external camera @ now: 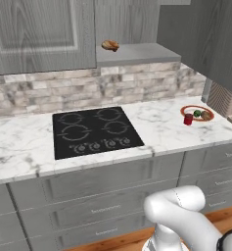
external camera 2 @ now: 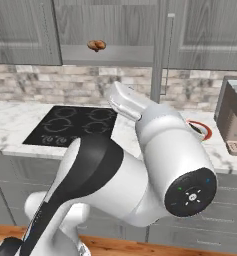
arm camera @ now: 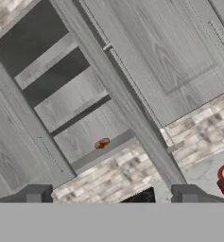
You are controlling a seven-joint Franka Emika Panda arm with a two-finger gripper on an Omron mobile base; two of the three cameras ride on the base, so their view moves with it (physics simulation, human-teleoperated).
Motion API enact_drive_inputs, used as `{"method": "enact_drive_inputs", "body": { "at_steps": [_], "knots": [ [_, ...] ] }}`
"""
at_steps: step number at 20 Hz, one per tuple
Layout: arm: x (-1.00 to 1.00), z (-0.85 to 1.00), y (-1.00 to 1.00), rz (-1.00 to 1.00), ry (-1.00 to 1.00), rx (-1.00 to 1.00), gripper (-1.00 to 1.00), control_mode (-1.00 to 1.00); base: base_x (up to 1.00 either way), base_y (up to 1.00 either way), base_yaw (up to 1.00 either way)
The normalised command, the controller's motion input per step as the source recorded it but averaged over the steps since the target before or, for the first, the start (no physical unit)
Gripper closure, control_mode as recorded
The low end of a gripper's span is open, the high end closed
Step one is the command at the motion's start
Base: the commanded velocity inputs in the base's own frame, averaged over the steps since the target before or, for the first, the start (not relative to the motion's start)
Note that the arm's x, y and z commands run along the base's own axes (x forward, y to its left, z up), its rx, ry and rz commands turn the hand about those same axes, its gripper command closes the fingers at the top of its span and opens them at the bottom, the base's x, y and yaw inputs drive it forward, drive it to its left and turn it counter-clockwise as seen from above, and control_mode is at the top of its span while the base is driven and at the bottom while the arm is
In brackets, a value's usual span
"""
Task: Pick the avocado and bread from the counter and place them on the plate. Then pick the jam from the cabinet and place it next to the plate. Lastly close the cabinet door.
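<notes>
The gripper (arm camera: 108, 194) is hanging open and empty. Judging by the loaded plate (external camera: 209, 111), closing is next: the cabinet door (arm camera: 132, 101) is standing edge-on ahead of the fingertips (arm camera: 35, 193), long axis running away.

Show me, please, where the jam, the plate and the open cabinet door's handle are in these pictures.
jam (external camera: 188, 119), left base view, on the jar's red side.
plate (external camera: 186, 109), left base view, on its orange-red rim.
cabinet door handle (external camera 2: 168, 50), right base view, on the upper bar.
</notes>
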Motion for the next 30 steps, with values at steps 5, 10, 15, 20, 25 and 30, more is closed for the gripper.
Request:
{"method": "enact_drive_inputs", "body": {
  "at_steps": [5,10,15,20,25,30],
  "knots": [
    [0.65,-0.13,-0.22,0.05,0.0,0.06,-1.0,-1.0,0.0,0.0,0.0],
    [0.6,-0.1,-0.22,0.06,0.01,0.07,-1.0,-1.0,0.0,0.0,0.0],
    [0.6,-0.09,-0.23,0.08,0.04,0.08,-1.0,-1.0,0.0,0.0,0.0],
    [0.48,-0.04,-0.3,0.12,0.05,0.11,-1.0,-1.0,0.0,0.0,0.0],
    [0.26,-0.02,-0.39,0.16,0.01,0.12,-1.0,-1.0,0.0,0.0,0.0],
    [0.05,0.0,-0.39,0.11,0.0,0.08,-1.0,-1.0,0.0,0.0,0.0]
  ]
}}
